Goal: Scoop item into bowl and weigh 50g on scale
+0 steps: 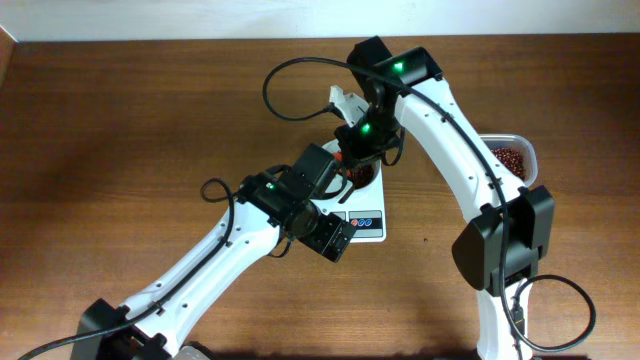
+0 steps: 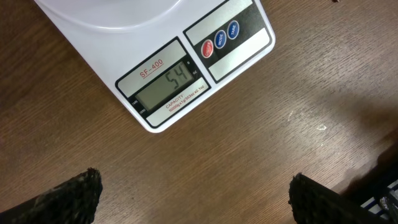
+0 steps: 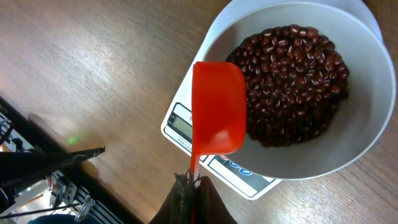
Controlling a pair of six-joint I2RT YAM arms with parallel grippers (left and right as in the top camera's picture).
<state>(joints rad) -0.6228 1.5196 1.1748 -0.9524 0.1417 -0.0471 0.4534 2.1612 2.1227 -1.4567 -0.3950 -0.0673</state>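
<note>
Fifty-four shows on the scale (image 2: pixel 163 87), an overshoot I judge, so my right gripper (image 3: pixel 191 188), clamped on the red scoop (image 3: pixel 217 106) over the scale's bowl (image 3: pixel 368 124), should lift out some beans (image 3: pixel 292 81).

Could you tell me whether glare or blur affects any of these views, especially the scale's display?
Left wrist: the scale shows a sharp 54, without glare. Right wrist: beans and scoop are crisp; glare streaks the table. Overhead: evenly lit, its display unreadable.

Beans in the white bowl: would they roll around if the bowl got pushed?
Probably. The beans look small, smooth and loose, so they'd likely shift. The bowl walls rise above the heap, so few should spill.
</note>
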